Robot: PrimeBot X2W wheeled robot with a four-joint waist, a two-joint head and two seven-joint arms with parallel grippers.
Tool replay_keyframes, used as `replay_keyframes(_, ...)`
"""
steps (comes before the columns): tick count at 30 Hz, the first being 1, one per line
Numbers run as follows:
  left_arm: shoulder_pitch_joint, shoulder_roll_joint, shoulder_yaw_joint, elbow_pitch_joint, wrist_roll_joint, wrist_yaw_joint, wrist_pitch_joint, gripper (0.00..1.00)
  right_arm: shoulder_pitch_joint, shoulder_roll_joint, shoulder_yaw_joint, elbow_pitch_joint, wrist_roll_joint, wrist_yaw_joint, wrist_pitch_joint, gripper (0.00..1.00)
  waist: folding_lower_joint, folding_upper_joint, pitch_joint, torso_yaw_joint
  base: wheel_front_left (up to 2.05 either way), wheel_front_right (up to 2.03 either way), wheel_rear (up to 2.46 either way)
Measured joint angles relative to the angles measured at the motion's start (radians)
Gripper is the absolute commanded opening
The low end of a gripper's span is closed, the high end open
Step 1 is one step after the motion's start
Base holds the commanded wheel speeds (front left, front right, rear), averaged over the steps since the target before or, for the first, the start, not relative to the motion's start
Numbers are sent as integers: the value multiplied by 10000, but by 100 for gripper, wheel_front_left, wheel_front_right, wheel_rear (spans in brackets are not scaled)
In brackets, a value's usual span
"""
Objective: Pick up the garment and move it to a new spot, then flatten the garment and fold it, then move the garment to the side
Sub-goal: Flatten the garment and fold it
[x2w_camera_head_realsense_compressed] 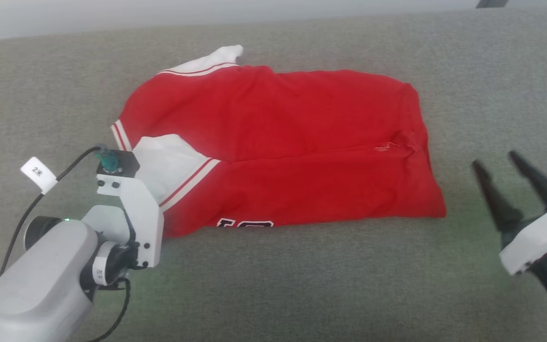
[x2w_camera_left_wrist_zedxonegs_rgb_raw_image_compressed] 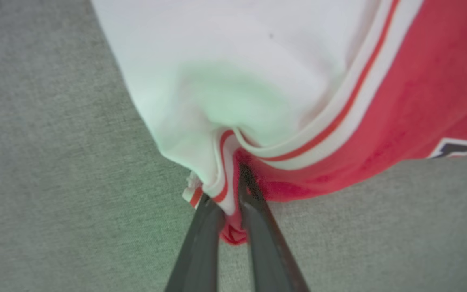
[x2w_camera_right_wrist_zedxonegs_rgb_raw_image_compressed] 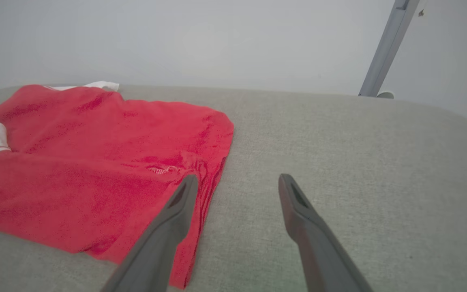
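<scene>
Head view, garment: you see the garment [x2w_camera_head_realsense_compressed: 283, 142] lying folded over in the middle of the grey fabric surface [x2w_camera_head_realsense_compressed: 302, 285], nearer its far edge than its near one; the red body runs to the right and a white sleeve [x2w_camera_head_realsense_compressed: 164, 161] sits at the left end
Head view, lettering: dark white-outlined letters [x2w_camera_head_realsense_compressed: 245, 222] peek out along the garment's near edge
Head view, left arm: your left arm [x2w_camera_head_realsense_compressed: 41, 280] reaches in from the near left corner, its wrist over the garment's near left corner and hiding the fingers; a black cable [x2w_camera_head_realsense_compressed: 22, 223] with a white tag [x2w_camera_head_realsense_compressed: 38, 173] runs beside it
Head view, right gripper: your right gripper [x2w_camera_head_realsense_compressed: 494, 159] hangs over bare surface off the garment's right edge, apart from the cloth, jaws spread wide with nothing between them
Left wrist view, left gripper: your left gripper [x2w_camera_left_wrist_zedxonegs_rgb_raw_image_compressed: 225, 182] has its jaws drawn narrow onto the garment's corner, with striped trim [x2w_camera_left_wrist_zedxonegs_rgb_raw_image_compressed: 339, 117] and red cloth bunched between the two dark fingers [x2w_camera_left_wrist_zedxonegs_rgb_raw_image_compressed: 266, 243]
Left wrist view, garment: the white sleeve bulges up from the pinch, the red body lies to the right, and grey surface shows on both sides
Right wrist view, right gripper: jaws wide and empty; one finger crosses the garment's right edge in the picture and you cannot tell whether it touches, the other lies over bare surface
Right wrist view, background: a pale wall [x2w_camera_right_wrist_zedxonegs_rgb_raw_image_compressed: 217, 40] stands beyond the surface's far edge, with a grey pole [x2w_camera_right_wrist_zedxonegs_rgb_raw_image_compressed: 383, 48] leaning at the right
</scene>
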Motion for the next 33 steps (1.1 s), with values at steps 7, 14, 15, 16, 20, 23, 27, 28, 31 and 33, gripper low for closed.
replay_keyframes(7, -162, -255, -194, -63, 54, -201, -79, 0, 236, -334, 366, -399, 848, 0, 2075, 100, 0, 0, -32, 432, 0, 0, 0)
replay_keyframes(14, -348, -585, -456, -186, 134, -378, -169, 0, -127, -366, 679, -13, 1381, 0, 4013, 100, 0, 0, 79, 944, 0, 0, 0)
replay_keyframes(15, -385, -640, -485, -182, 157, -391, -178, 0, -215, -387, 713, 132, 1315, 0, 4243, 100, 0, 0, 104, 1012, 0, 0, 0)
replay_keyframes(16, -415, -698, -500, -174, 180, -416, -201, 0, -312, -385, 736, 270, 1266, -2, 4512, 100, 0, 0, 133, 1077, 0, 0, 0)
replay_keyframes(20, -452, -857, -529, -107, 215, -510, -412, 0, -723, -265, 851, 727, 1108, 0, 5423, 100, 0, 0, 246, 1287, 0, 0, 0)
replay_keyframes(23, -496, -947, -537, 25, 215, -596, -535, 0, -1012, -165, 897, 982, 1104, -2, 5939, 100, 0, 0, 325, 1393, 0, 0, 0)
replay_keyframes(27, -581, -1070, -543, 211, 215, -698, -706, 0, -1364, -150, 1014, 1298, 855, 0, 6126, 0, 0, 0, 385, 1471, 0, 0, 0)
replay_keyframes(28, -594, -1095, -539, 265, 215, -732, -757, 0, -1439, -163, 1024, 1386, 771, 0, 6121, 0, 0, 0, 386, 1483, 0, 0, 0)
replay_keyframes(31, -630, -1122, -525, 414, 213, -834, -871, 0, -1540, -84, 945, 1499, 746, 2, 5954, 0, 0, 0, 347, 1489, 0, 0, 0)
replay_keyframes(33, -639, -1112, -516, 456, 207, -876, -878, 0, -1552, -167, 930, 1480, 700, 13, 5933, 0, 0, 0, 290, 1484, 0, 0, 0)
